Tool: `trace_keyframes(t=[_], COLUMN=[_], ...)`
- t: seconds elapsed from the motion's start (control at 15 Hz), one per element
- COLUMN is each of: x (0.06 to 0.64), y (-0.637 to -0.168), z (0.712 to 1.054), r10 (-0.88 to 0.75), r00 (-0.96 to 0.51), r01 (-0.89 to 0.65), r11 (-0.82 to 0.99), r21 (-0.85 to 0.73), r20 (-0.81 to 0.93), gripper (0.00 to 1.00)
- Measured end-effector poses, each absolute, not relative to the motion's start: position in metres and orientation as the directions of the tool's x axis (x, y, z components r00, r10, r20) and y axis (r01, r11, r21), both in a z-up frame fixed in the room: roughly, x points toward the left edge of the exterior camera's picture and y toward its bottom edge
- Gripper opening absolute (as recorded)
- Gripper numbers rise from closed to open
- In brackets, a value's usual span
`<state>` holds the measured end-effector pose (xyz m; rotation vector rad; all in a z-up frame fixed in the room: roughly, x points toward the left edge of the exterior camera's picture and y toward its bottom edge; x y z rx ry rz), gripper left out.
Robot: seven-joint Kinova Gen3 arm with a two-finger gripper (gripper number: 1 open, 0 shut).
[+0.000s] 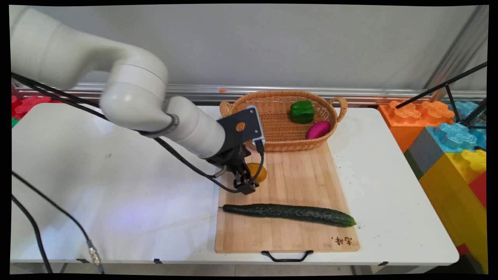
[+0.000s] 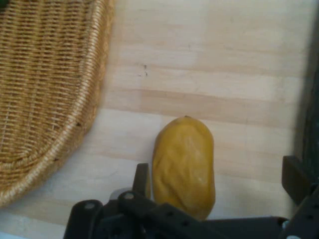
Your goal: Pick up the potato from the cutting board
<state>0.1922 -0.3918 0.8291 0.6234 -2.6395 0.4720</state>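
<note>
Gripper (image 1: 246,186) sat low over the cutting board (image 1: 307,179), at the board's upper left corner in the main view. In the hand view its two fingers (image 2: 142,180) were spread wide: one just left of the yellow-orange fruit (image 2: 184,167), the other far off at the right edge of the frame. The fruit, mango-like in shape, lay between them on the wood, next to the left finger; whether that finger touched it could not be made out. It was not pinched.

In the main view the fruit (image 1: 258,171) showed just right of the gripper, partly hidden by the linkage, below the wicker basket (image 1: 280,132).

The basket stood at the top centre of the frame, its near rim overlapping the board's far edge. Inside it, towards the right end: a green pepper (image 1: 302,111) higher in the frame, and a magenta oval item (image 1: 318,130) below and to its right.

A long dark cucumber (image 1: 290,213) lay across the lower part of the board, stem end at the left.

Board rested on the white table (image 1: 116,186), its black handle (image 1: 287,256) at the bottom edge. Coloured block shapes (image 1: 447,140) stood at the right of the frame, beyond the table's end.
</note>
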Motion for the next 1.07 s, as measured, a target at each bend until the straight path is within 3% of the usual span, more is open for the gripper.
trace_keyframes(t=[1.0,1.07], x=[0.177,0.177], y=[-0.424,-0.425], z=[0.783,0.781], r10=[-0.33,-0.333], r00=[-0.867,-0.866], r01=[-0.445,-0.447], r11=[0.85,0.849], r21=[-0.283,-0.282], r20=[0.374,0.373], gripper=[1.0,0.0])
